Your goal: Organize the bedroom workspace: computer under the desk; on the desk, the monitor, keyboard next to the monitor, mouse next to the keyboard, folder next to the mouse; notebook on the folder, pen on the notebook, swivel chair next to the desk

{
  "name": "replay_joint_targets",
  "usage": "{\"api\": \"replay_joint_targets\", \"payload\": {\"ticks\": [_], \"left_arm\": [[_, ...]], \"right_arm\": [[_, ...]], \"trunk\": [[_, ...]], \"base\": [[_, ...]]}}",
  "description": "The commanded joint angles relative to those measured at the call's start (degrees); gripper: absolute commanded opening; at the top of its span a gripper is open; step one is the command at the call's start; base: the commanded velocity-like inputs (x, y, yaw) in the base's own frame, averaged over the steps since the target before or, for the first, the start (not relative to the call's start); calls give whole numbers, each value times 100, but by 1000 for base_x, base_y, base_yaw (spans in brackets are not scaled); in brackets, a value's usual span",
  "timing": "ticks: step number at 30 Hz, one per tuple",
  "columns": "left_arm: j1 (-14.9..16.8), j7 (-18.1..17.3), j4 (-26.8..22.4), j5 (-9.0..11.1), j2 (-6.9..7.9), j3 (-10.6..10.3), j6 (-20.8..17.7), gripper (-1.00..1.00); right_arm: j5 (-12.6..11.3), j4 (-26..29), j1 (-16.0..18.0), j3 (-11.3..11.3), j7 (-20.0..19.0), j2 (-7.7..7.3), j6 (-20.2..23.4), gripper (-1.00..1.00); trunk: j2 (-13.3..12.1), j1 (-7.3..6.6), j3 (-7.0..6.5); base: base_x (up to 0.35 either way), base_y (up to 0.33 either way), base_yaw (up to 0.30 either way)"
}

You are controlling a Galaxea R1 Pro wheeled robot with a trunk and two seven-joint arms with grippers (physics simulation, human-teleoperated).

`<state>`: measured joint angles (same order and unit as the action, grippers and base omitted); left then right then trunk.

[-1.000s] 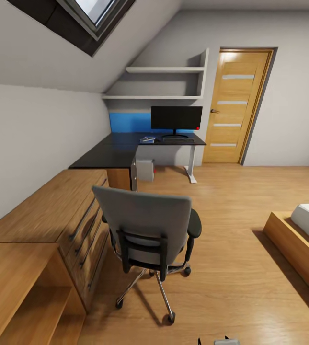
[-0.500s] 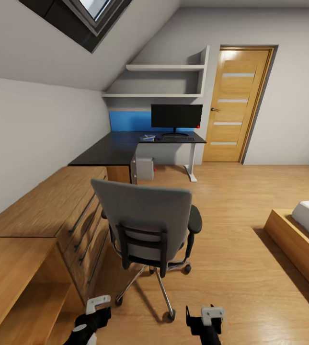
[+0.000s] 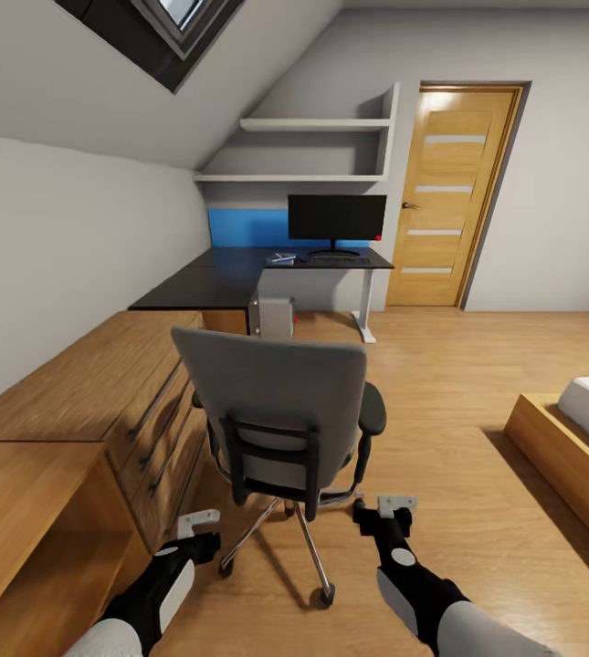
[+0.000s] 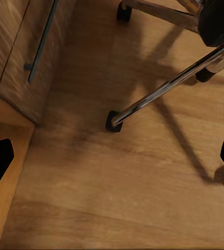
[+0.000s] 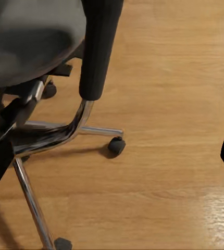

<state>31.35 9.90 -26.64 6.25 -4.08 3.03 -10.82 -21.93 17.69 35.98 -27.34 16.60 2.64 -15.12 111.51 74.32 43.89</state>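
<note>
Head view: both arms risen flanking swivel chair (image 3: 276, 411); left gripper (image 3: 198, 534), right gripper (image 3: 387, 513) spread wide, empty.

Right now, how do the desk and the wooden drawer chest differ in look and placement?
The desk has a matte black top on white legs; the drawer chest is light wood with dark bar handles. The desk stands at the far wall and carries the monitor; the chest sits nearer, beside the swivel chair. The desk is open underneath; the chest is closed with drawers. Both run along the left wall.
</note>
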Motion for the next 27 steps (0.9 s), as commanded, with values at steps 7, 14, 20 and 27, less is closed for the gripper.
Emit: {"api": "replay_joint_targets", "payload": {"ticks": [7,14,20,27], "left_arm": [[284,-9,295,44,-40,7,-150,100],[292,-18,621,27,-165,-13,-117,100],[293,-19,654,23,-186,-13,-107,100],[293,-15,659,22,-189,-21,-72,100]], "right_arm": [[-271,-158,487,-49,12,26,241,100],[-274,-157,500,-45,11,26,206,100],[-290,-153,499,-50,31,33,188,100],[-293,-138,501,-57,18,29,166,100]], "trunk": [[285,154,132],[566,307,258],[806,439,365],[1087,593,491]], "base": [[0,0,0],[0,0,0],[0,0,0],[0,0,0]]}}
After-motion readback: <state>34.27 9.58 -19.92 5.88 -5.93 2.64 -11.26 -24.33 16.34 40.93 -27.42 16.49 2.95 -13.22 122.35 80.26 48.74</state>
